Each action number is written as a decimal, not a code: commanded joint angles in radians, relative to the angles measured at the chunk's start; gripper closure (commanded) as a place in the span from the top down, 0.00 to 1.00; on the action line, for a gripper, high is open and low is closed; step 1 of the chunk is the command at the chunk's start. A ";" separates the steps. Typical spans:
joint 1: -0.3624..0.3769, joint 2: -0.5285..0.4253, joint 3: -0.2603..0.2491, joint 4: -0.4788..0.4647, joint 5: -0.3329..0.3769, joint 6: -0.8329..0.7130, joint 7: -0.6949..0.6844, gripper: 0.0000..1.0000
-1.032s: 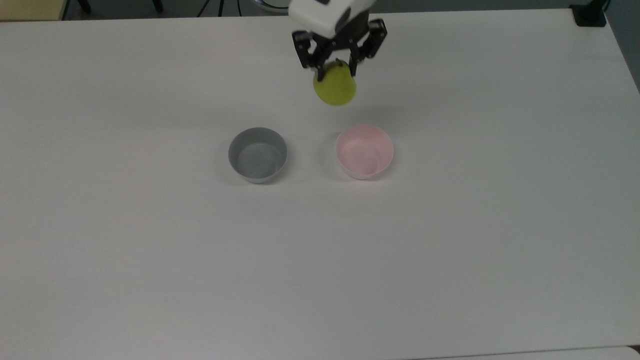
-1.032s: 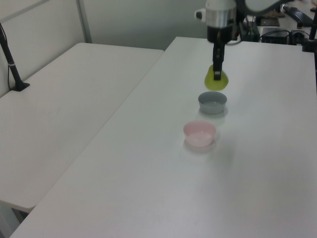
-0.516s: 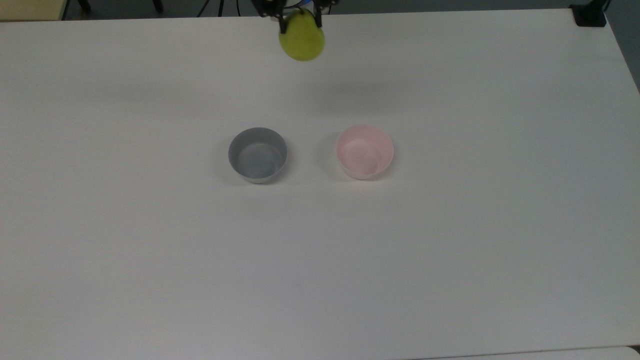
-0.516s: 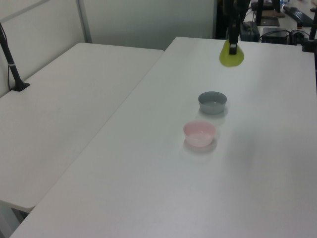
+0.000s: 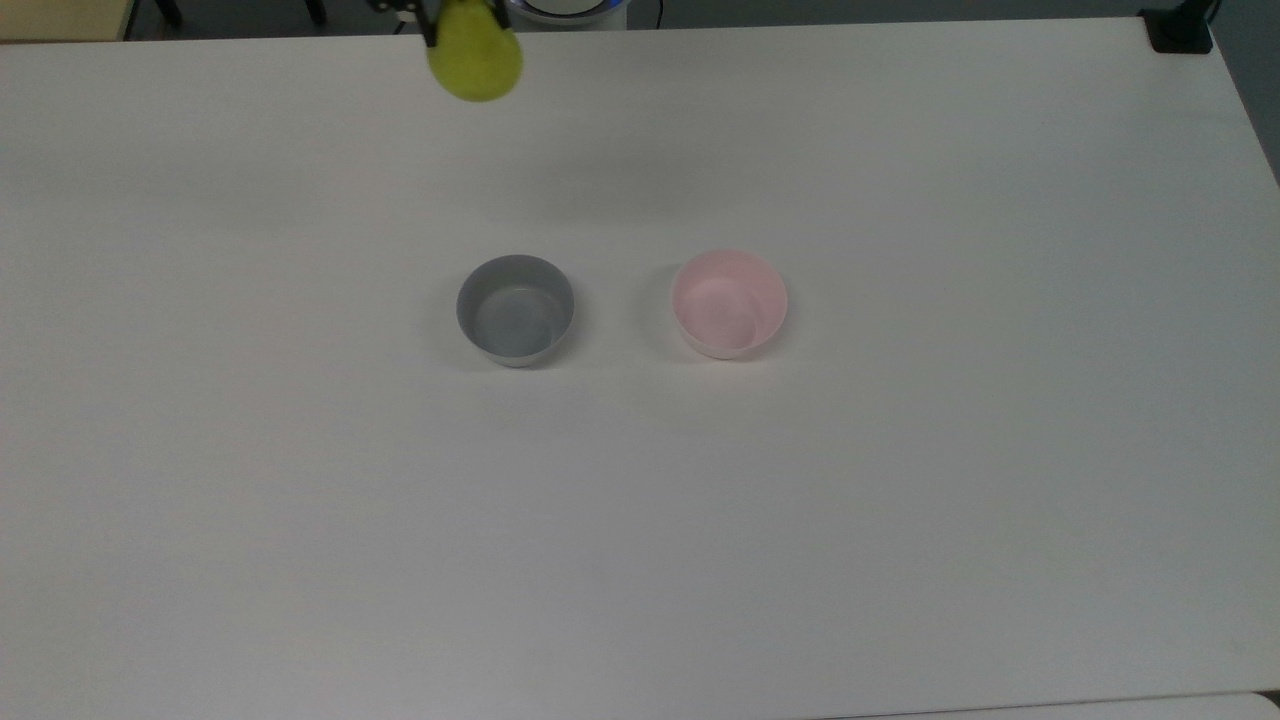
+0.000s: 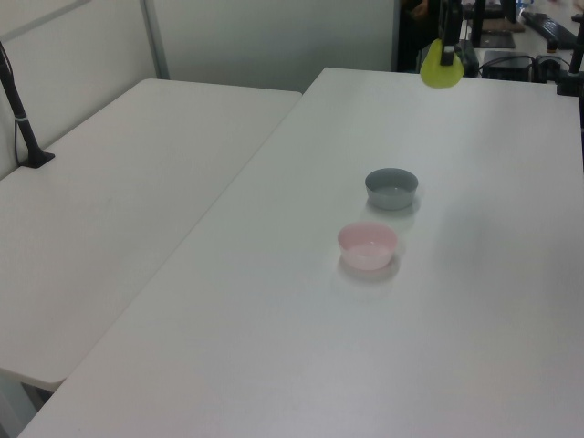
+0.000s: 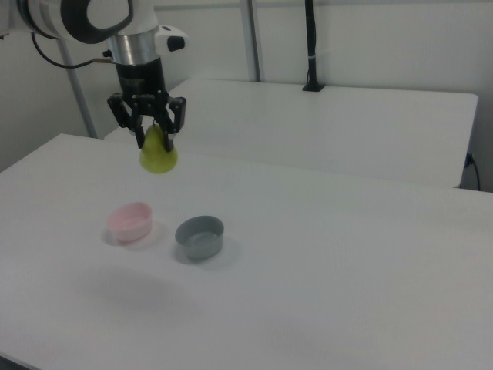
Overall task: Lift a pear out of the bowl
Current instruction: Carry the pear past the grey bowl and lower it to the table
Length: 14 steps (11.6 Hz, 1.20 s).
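The yellow-green pear [image 7: 158, 155] hangs high above the table, held at its narrow top by my gripper [image 7: 153, 139], which is shut on it. In the top view the pear [image 5: 475, 58] sits at the upper edge, left of centre; in the left view the pear [image 6: 442, 72] hangs near the top right. The pale pink bowl [image 5: 729, 302] stands on the white table with nothing in it, far below the pear. The pink bowl [image 7: 129, 220] lies at the right view's left, and the same bowl [image 6: 368, 245] is nearer the camera in the left view.
A grey bowl [image 5: 515, 308] of the same size stands left of the pink one in the top view, also with nothing inside. A second white table [image 6: 128, 182] adjoins on the left view's left. A black post [image 7: 310, 46] stands on the far table.
My gripper has carried the pear upward and toward the top view's left, from nearer the bowls to the far edge of the table. Both bowls stayed put.
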<state>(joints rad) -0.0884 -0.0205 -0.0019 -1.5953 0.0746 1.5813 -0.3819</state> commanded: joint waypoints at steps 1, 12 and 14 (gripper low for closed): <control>-0.033 0.013 -0.073 0.028 0.017 0.052 -0.119 0.00; -0.096 0.358 -0.165 0.018 0.005 0.485 -0.155 0.00; -0.111 0.398 -0.165 0.008 -0.002 0.499 -0.158 0.00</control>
<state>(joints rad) -0.1866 0.3432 -0.1603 -1.5850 0.0744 2.0510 -0.5095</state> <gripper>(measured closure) 0.449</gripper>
